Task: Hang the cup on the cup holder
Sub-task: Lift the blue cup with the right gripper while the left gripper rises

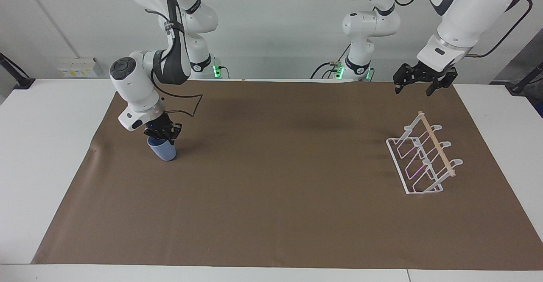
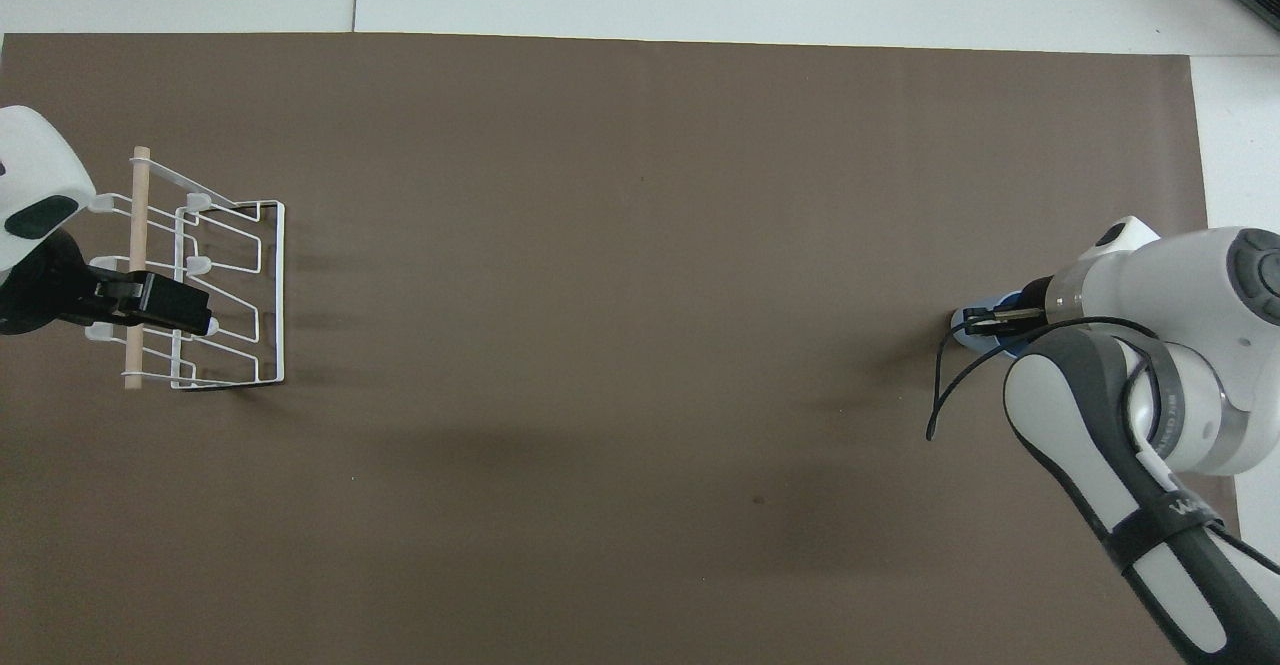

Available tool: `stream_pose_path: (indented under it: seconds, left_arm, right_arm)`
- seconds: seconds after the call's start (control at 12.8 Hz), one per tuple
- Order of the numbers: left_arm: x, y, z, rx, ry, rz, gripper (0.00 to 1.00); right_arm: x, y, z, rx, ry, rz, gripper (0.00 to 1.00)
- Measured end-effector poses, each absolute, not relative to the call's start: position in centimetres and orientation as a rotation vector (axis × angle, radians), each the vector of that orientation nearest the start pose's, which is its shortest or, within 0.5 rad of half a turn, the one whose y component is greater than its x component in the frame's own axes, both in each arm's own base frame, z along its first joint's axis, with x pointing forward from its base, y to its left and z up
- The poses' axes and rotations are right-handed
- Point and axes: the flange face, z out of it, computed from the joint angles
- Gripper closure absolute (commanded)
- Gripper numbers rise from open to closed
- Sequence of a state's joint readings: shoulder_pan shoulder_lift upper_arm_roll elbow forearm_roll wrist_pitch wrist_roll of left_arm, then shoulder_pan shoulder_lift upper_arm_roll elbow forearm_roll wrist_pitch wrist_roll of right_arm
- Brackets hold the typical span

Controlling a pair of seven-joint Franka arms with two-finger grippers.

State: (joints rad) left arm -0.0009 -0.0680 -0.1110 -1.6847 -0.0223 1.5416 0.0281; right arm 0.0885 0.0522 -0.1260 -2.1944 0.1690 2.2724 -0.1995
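Observation:
The light-blue cup (image 1: pixel 163 150) leans tilted at the right arm's end of the brown mat, its rim up inside my right gripper (image 1: pixel 162 136), which is shut on that rim. From overhead only a sliver of the cup (image 2: pixel 966 322) shows past the right gripper (image 2: pixel 985 322) and its wrist. The white wire cup holder (image 1: pixel 424 159) with its wooden dowel stands at the left arm's end, bare of cups. My left gripper (image 1: pixel 416 87) hangs open in the air, waiting; overhead, the left gripper (image 2: pixel 185 310) covers part of the cup holder (image 2: pixel 230 290).
A brown mat (image 1: pixel 280 188) covers most of the white table (image 1: pixel 46 154). A black cable loops off the right wrist beside the cup. The two arm bases stand at the robots' edge of the table.

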Motion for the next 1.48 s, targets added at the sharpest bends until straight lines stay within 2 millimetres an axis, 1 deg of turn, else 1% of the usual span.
stream_pose_path:
  seconds: [0.16, 0.31, 0.47, 0.62, 0.78, 1.02, 1.09, 1.33, 1.48]
  left_arm:
    - [52.5, -5.9, 60.6, -3.147, 0.178, 0.119, 0.00]
    - [52.4, -6.2, 60.7, -3.197, 0.038, 0.125, 0.00]
    - [52.4, -6.1, 60.8, -3.270, -0.155, 0.146, 0.00]
    - [52.4, -6.0, 61.0, -3.317, -0.374, 0.180, 0.00]
    - [52.4, -6.1, 61.2, -3.353, -0.580, 0.233, 0.00]
    - [52.4, -6.3, 61.6, -3.342, -0.809, 0.276, 0.00]
    - [52.4, -6.5, 62.0, -3.328, -0.949, 0.302, 0.00]
    - [52.7, -7.3, 62.9, -3.258, -1.443, 0.467, 0.00]
    - [53.0, -8.0, 63.2, -3.184, -1.709, 0.581, 0.00]
  right_arm:
    - [54.1, -2.2, 36.5, -2.932, -0.169, -0.103, 1.00]
    - [54.1, -2.8, 36.5, -2.844, -0.218, -0.153, 1.00]
    - [54.2, -2.3, 36.6, -2.718, -0.216, -0.216, 1.00]
    - [54.3, -1.2, 36.9, -2.564, -0.198, -0.283, 1.00]
    - [54.6, 0.0, 37.8, -2.410, -0.167, -0.332, 1.00]
    - [54.8, 2.6, 39.4, -2.203, -0.089, -0.358, 1.00]
    - [54.8, 3.7, 39.9, -2.150, -0.073, -0.363, 1.00]
    - [54.7, 7.7, 41.0, -2.034, -0.048, -0.367, 1.00]
    - [54.6, 10.4, 41.5, -1.956, -0.021, -0.365, 1.00]
